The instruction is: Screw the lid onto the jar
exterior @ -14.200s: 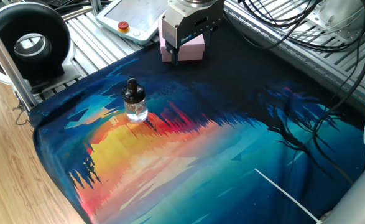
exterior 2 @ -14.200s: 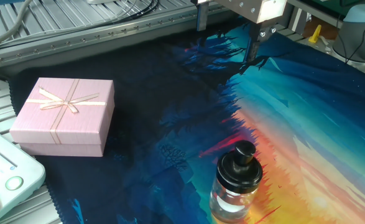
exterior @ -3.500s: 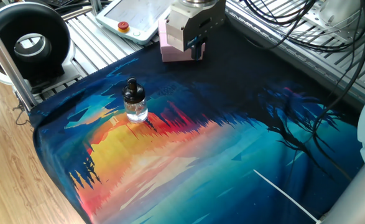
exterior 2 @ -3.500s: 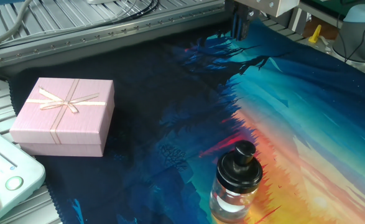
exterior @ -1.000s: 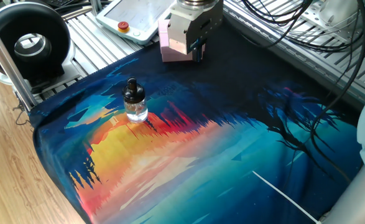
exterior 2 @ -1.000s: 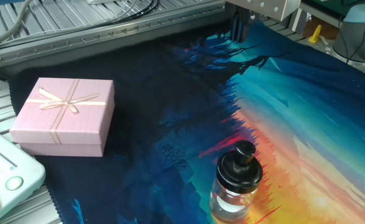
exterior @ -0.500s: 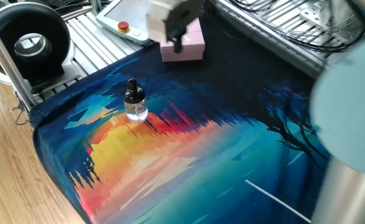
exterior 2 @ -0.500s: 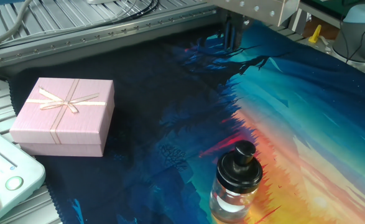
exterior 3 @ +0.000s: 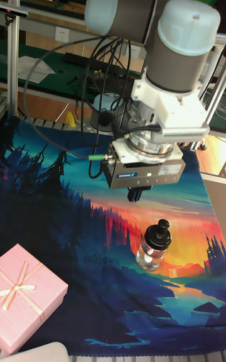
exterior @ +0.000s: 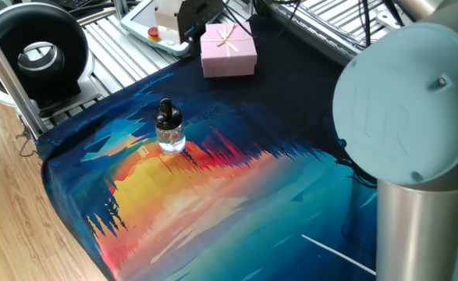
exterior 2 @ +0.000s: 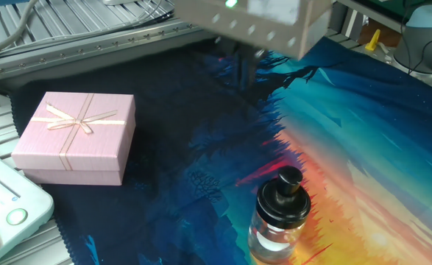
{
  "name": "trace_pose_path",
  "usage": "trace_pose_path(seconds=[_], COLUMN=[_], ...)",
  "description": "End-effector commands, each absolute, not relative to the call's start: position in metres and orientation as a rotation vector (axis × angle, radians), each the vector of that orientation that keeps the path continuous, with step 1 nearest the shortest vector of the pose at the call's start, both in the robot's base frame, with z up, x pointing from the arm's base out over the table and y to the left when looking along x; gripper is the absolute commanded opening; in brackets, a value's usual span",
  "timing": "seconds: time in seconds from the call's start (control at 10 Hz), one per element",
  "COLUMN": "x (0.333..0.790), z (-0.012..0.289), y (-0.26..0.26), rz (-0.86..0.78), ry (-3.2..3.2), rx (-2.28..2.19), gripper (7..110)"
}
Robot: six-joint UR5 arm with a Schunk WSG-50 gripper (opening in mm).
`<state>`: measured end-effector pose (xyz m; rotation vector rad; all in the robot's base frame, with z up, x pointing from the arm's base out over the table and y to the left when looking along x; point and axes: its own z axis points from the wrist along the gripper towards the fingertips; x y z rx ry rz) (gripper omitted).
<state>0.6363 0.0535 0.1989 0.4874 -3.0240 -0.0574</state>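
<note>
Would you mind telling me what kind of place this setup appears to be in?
Most likely a robotics lab or test bench. A UR5 arm works over a table draped with a printed cloth, a teach pendant lies on the aluminium frame, and loose cables hang behind it.

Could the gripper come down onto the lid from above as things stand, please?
Probably yes: the lid sits exposed atop the jar, with nothing over it, and the gripper hangs nearby above the mat.

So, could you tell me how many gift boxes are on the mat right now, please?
1. The pink gift box sits alone on the mat's dark part, apart from the jar. None seems hidden.
</note>
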Motion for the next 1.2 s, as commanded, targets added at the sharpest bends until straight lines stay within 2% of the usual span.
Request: trace_pose_path(seconds=[0.0,0.5,0.7,1.1], x=[0.664,0.638,0.642,0.647], z=[0.186,0.187,0.187,0.186], y=[0.059,0.048,0.056,0.049], rz=[-0.076,-0.033,-0.081,-0.037], ry=[-3.104,-3.004,-3.014,-3.02], rx=[0.489,0.43,0.483,0.549], gripper=[7,7,7,7])
